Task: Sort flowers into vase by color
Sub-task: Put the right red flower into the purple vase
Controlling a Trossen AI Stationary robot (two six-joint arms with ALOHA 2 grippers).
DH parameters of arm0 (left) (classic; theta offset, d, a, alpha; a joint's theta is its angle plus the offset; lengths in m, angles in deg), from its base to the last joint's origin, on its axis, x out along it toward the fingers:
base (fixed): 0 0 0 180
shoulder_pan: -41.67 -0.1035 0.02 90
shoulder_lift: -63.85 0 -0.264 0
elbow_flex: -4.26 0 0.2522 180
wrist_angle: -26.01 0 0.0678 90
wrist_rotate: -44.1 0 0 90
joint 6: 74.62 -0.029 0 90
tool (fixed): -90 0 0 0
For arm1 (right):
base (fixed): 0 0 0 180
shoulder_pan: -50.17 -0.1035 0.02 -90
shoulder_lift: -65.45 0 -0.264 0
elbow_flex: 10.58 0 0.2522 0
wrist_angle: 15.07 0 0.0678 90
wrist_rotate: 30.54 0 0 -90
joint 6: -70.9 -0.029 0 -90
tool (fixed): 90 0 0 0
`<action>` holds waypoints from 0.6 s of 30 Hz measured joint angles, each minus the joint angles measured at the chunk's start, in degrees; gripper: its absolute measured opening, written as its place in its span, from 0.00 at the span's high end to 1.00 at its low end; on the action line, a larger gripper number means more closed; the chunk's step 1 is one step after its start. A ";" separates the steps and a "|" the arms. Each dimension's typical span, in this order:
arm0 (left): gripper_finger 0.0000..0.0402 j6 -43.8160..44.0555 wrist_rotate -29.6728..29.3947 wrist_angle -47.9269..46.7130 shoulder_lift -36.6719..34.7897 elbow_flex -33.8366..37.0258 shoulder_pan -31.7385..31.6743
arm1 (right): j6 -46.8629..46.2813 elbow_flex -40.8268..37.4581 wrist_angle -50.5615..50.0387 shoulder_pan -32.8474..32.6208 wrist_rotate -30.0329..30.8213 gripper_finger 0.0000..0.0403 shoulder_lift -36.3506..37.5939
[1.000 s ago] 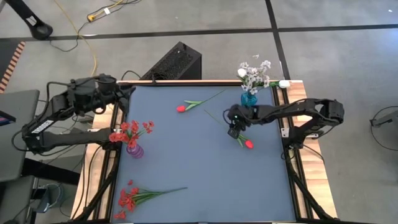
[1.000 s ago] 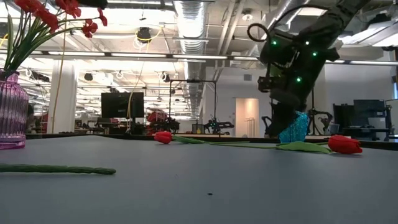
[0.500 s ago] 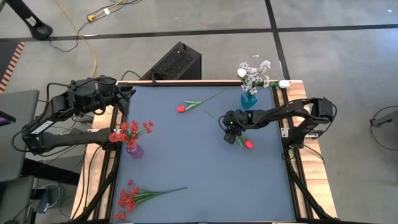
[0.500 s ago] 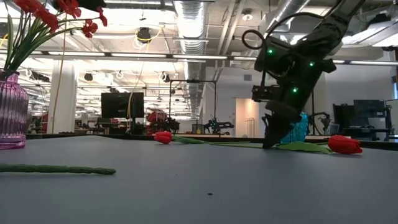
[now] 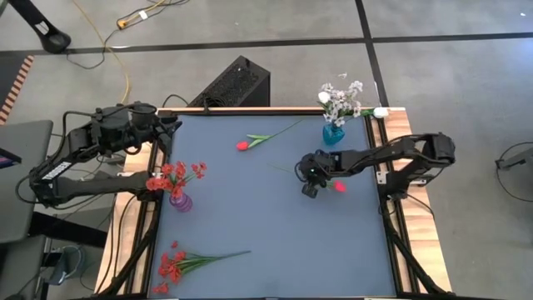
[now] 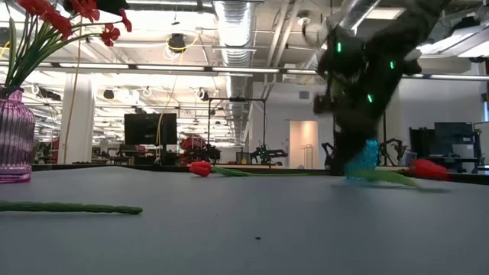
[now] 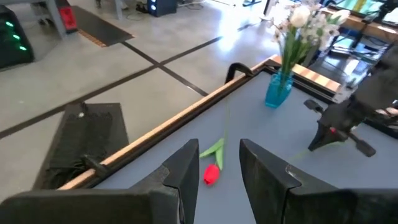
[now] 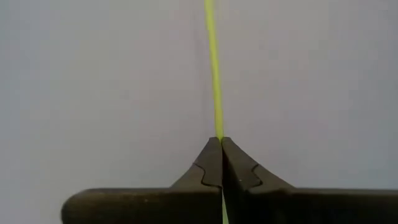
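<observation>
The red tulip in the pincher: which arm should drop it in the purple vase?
Probably the right. Its gripper is shut on the red tulip's stem. The left gripper sits open at the table's far corner, though nearer the purple vase.

The right arm reaches in from the right edge of the high view, bent at the elbow, its right gripper [image 5: 310, 185] low over the table right of centre. Its fingers [image 8: 211, 167] are pressed tight together on a thin green stem [image 8: 213, 74]. The left arm lies folded along the left edge, its left gripper [image 5: 171, 125] at the upper left, fingers [image 7: 186, 171] held apart with nothing between them.
</observation>
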 joint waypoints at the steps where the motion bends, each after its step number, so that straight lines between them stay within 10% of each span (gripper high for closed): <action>1: 0.74 0.25 0.71 0.00 0.00 0.00 0.00 | 0.54 1.02 0.68 -0.89 0.00 0.94 1.09; 10: 0.74 4.68 2.25 0.27 0.00 -0.02 0.02 | 28.29 8.63 11.67 -14.11 11.25 0.96 5.28; 18: 0.74 16.91 19.30 10.57 0.15 0.00 0.00 | 74.75 13.13 29.37 -22.10 25.93 0.96 3.84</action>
